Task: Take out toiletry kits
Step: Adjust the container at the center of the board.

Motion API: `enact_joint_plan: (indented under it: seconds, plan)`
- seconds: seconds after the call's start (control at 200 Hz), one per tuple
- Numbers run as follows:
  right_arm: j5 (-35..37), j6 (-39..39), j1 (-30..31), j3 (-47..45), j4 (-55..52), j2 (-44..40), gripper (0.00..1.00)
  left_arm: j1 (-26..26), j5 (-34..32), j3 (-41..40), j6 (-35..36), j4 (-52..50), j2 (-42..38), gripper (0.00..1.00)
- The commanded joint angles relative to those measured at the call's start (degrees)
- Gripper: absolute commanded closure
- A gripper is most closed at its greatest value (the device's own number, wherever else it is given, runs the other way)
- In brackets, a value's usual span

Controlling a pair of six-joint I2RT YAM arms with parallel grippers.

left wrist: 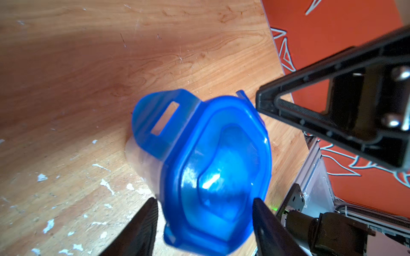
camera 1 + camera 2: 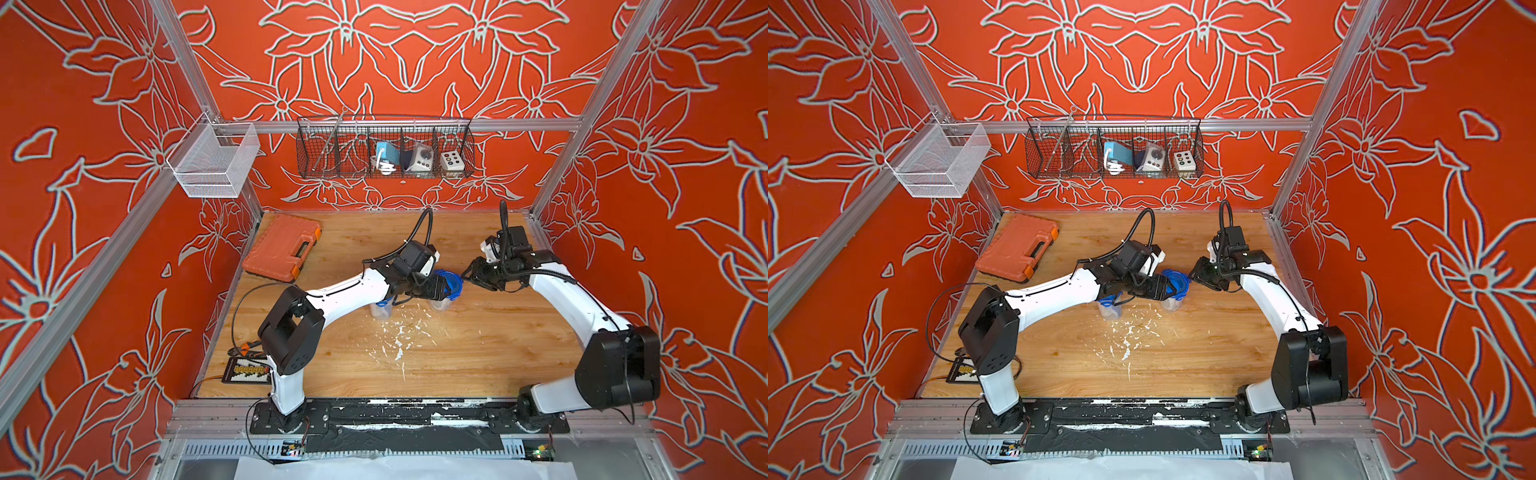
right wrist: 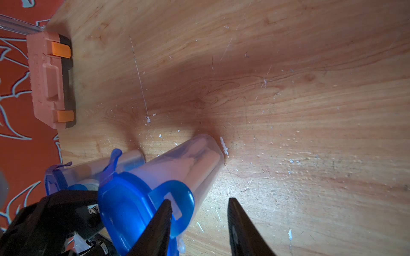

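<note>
Left wrist view: left gripper straddles the lid — clamped or not, can't tell — probably steadying it so the right gripper, jaws apart beside a tab, can pop it. No kits visible, maybe inside the jar.

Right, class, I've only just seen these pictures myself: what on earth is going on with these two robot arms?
Both arms meet over a clear jar standing on the wooden table. The left tool straddles its blue lid, one finger on each side; whether it clamps is unclear. The right tool, open, has one finger at a lid tab. The lid is on, so nothing is out. A second jar stands beside it.
</note>
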Motion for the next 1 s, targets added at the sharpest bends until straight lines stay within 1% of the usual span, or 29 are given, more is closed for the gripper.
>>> enact_joint_plan:
  seconds: [0.0, 0.13, 0.305, 0.52, 0.711, 0.886, 0.996]
  plan:
    - [-0.07, -1.77, 0.38, 2.56, -0.88, 0.78, 0.56, -0.33, 1.49, -0.78, -0.03, -2.34, -0.73, 0.35]
    - [2.6, -3.62, 0.23, 3.51, -3.6, 0.05, 0.55, 0.09, 0.06, 0.09, 0.01, -3.42, -1.8, 0.32]
    - [5.91, -4.69, -0.41, 2.84, -6.5, -1.77, 0.54, 2.78, -0.88, -0.52, -0.8, -3.57, -3.58, 0.3]
    - [7.68, -4.91, -0.48, 0.11, -7.91, -4.49, 0.53, 4.56, 0.71, 2.19, 0.53, -3.19, -3.0, 0.28]
    - [4.89, -3.95, -0.34, -3.06, -6.23, -5.73, 0.53, 5.02, -1.08, 9.26, 3.73, -4.86, 1.32, 0.28]
    - [2.85, -2.83, 0.15, -3.95, -4.45, -4.6, 0.53, 5.12, -0.77, 16.85, 7.03, -7.76, 6.8, 0.31]
    - [1.12, -2.08, 0.15, -2.79, -3.37, -2.94, 0.53, 5.05, -2.75, 19.28, 8.95, -10.59, 9.18, 0.35]
